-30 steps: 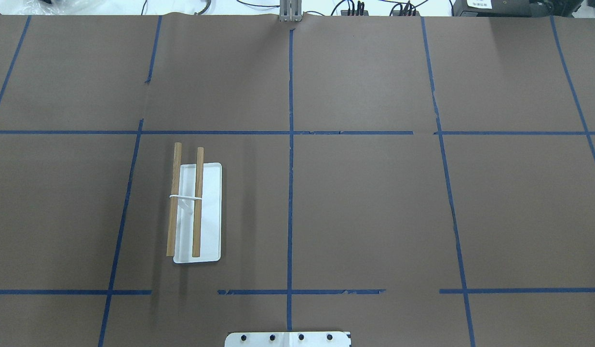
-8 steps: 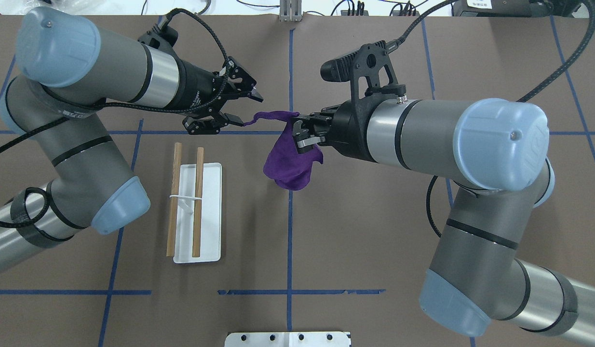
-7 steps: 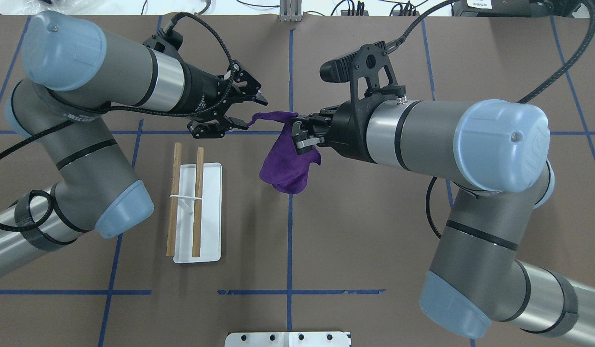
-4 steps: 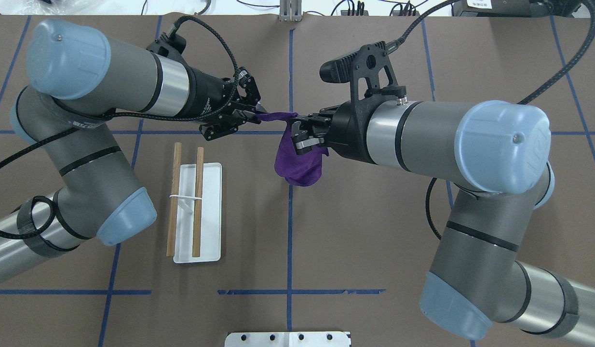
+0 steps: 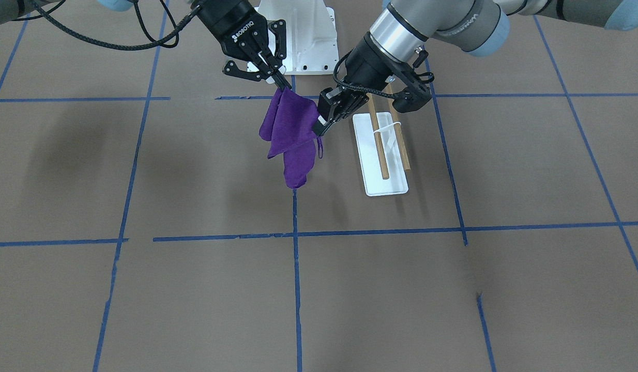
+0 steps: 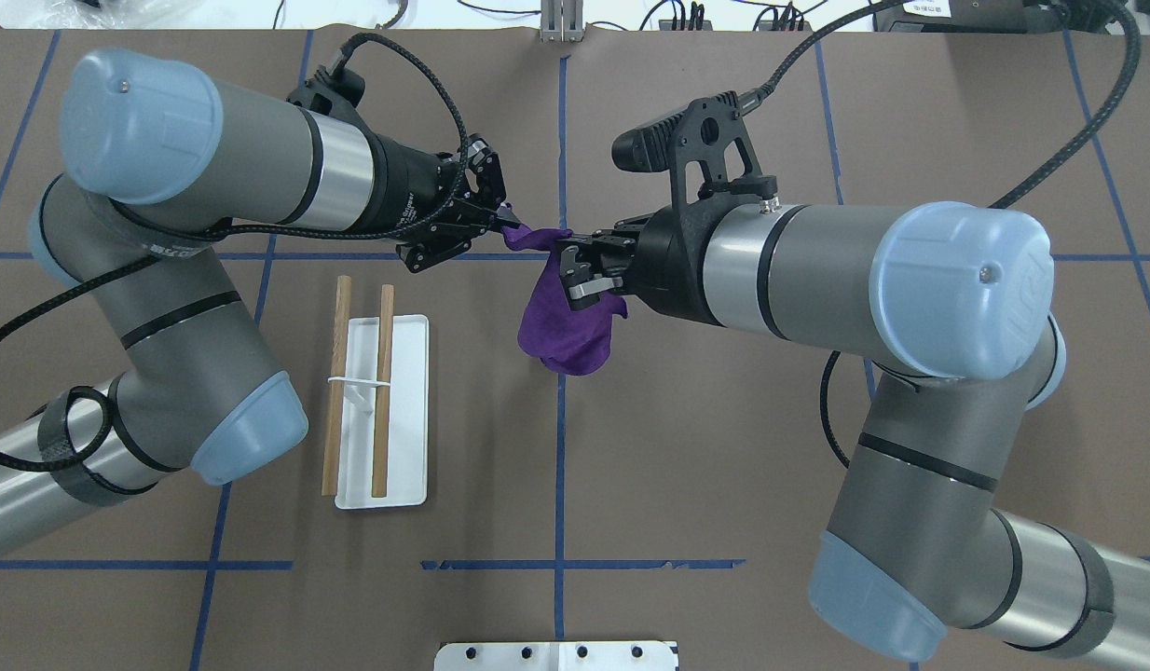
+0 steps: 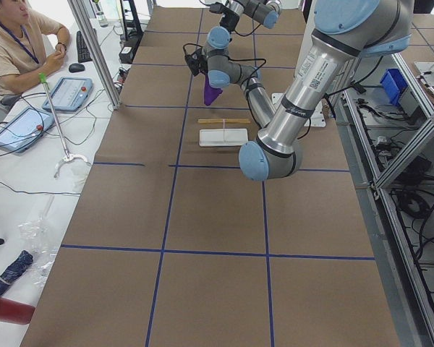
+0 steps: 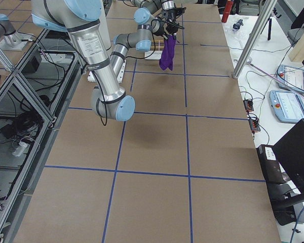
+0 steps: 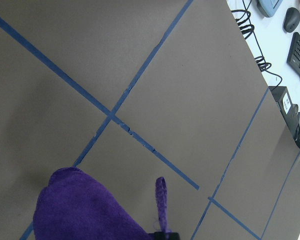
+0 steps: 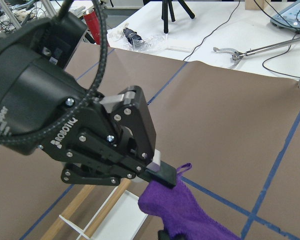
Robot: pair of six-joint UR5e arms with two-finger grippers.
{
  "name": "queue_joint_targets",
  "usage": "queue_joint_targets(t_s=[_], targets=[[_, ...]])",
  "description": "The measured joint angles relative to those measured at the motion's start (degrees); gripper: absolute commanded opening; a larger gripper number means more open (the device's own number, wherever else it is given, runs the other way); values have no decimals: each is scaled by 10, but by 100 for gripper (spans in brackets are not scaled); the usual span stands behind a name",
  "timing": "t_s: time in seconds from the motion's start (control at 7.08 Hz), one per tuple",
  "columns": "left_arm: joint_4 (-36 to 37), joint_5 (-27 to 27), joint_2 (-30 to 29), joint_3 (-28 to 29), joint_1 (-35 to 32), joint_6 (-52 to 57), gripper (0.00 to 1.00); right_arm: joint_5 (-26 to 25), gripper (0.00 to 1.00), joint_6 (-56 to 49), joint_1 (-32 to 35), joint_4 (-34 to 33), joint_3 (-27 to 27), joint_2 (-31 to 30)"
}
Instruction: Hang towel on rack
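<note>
Towel gripped by both grippers, rack beside it
Front-facing view: the right gripper is clamped on the purple towel's top corner and the left gripper is closed on its side edge, the cloth hanging in folds between them; the rack stands on the table just beside the left gripper. Overhead: the towel hangs over the centre tape line, with the rack apart from it on the robot's left side. Right wrist view: the left gripper's fingers are pressed together on a towel corner, a small loop beside them
</note>
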Motion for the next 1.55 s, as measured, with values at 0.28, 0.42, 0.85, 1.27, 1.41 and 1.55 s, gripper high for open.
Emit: queue_joint_targets(t_s=[0.28,0.42,0.85,1.27,1.41,1.55], targets=[[-1,-1,10,-7,0,10,0,27,100,52,0,-74,-2,-7],[-1,-2,29,-21,1,36,0,47,100,59,13,-144,-3,-10],[-5,-8,161,-99,4,193,0,99,100,12,71,-268,-6,-58],[-128,-9,358,-112,-2,397,0,148,100,-126,146,-288,-12,-148],[-177,-10,401,-95,-3,437,0,171,100,-165,176,-287,-20,-171],[-206,-10,416,-73,-4,455,99,186,100,-193,202,-287,-25,-190]])
